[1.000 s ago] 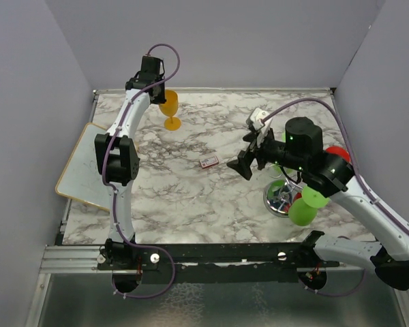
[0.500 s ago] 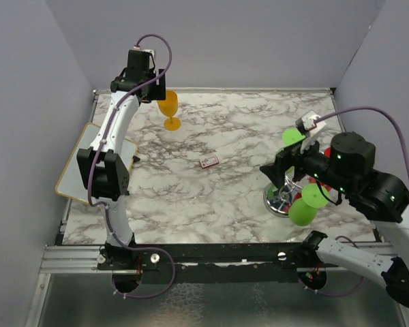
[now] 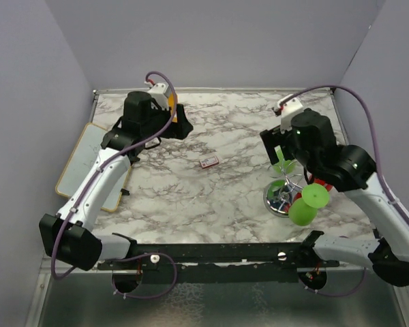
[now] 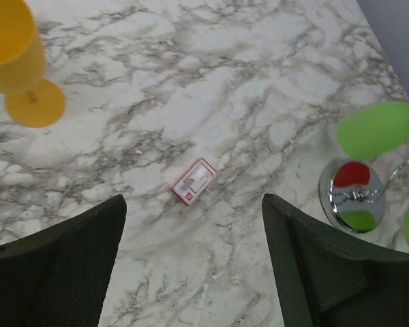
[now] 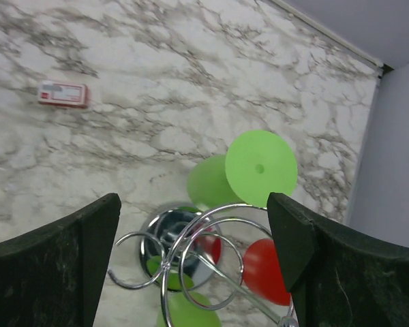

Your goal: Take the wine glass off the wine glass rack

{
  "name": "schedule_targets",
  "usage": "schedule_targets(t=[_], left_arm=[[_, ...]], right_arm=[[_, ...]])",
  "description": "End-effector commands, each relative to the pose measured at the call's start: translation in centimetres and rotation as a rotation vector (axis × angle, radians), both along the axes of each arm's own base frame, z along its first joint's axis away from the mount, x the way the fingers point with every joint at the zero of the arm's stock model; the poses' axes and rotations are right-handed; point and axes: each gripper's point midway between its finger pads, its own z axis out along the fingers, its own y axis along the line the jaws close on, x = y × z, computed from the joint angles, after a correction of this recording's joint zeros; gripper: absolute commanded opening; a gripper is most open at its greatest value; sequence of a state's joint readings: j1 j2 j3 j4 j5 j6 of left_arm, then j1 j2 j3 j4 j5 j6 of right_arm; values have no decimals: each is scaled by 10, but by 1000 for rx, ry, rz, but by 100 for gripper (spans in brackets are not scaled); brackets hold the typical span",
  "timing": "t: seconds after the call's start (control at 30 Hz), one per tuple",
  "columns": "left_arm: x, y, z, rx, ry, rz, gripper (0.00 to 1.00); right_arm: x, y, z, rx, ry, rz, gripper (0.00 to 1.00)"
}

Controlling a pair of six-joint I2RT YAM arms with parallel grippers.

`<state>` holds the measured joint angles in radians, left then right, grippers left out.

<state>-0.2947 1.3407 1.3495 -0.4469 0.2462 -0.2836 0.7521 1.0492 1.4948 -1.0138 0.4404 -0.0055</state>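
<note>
Rack: wine glass rack [image 3: 281, 198] standing right front, wall [image 3: 388, 102] close.
Glass: green wine glass [image 3: 303, 206] hanging on near side.
Right gripper [image 5: 193, 199]: hovering wide, empty, over rack.
Left gripper [image 4: 192, 199]: hovering wide, empty, over open marble [image 4: 259, 68].
Far edge: orange glass [image 4: 13, 54] standing.

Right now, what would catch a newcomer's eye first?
Bright green wine glasses and a red glass hang on the chrome wine glass rack at the right of the marble table. An orange glass stands alone toward the far left; a small pink card lies near the middle.
</note>
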Motion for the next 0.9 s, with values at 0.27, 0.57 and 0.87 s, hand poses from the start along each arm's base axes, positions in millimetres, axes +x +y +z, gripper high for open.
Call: schedule_targets(t=[0.27,0.57,0.87], left_arm=[[-44,-51,-20,-30,-173,-187,82],[-55,-58,-49,-4,-142,-220,82],[-58,-55,-53,31,-139,-206,82]], right_arm=[[50,-21,-44,-373,60,-267,74],[55,-27,-65,-468,101,-337,66],[54,-32,-85,-525,130,-384,57]])
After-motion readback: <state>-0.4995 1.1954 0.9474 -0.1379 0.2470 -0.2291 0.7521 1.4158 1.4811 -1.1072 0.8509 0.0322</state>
